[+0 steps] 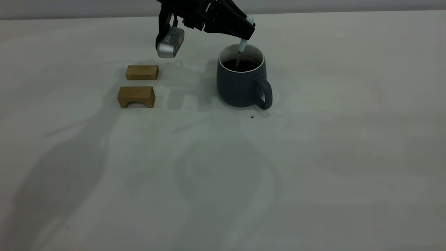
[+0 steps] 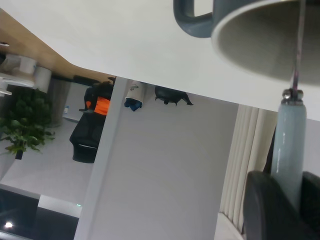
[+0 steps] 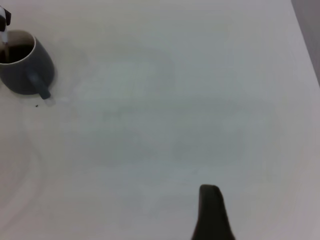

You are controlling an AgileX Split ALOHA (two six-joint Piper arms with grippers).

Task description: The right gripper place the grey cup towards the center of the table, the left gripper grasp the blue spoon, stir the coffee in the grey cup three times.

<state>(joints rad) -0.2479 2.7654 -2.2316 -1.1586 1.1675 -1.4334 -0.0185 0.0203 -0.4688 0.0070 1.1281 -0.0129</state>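
Left gripper [image 1: 248, 30] has its fingers [image 2: 265, 205] clamped on the pale handle of the blue spoon [image 1: 243, 44], hanging straight below them with its metal neck dipped in the coffee [image 1: 244, 65]. To stir well, I'd sweep small circles and keep the neck off the rim so the grey cup [image 1: 241, 78], directly beneath on the desk [image 1: 313, 157], stays put. The right gripper [image 3: 212, 212] sits well apart; whether it's open, I can't tell.

The blue spoon [image 1: 243, 44]'s bowl seems sunk in the coffee [image 1: 244, 65], unseen.
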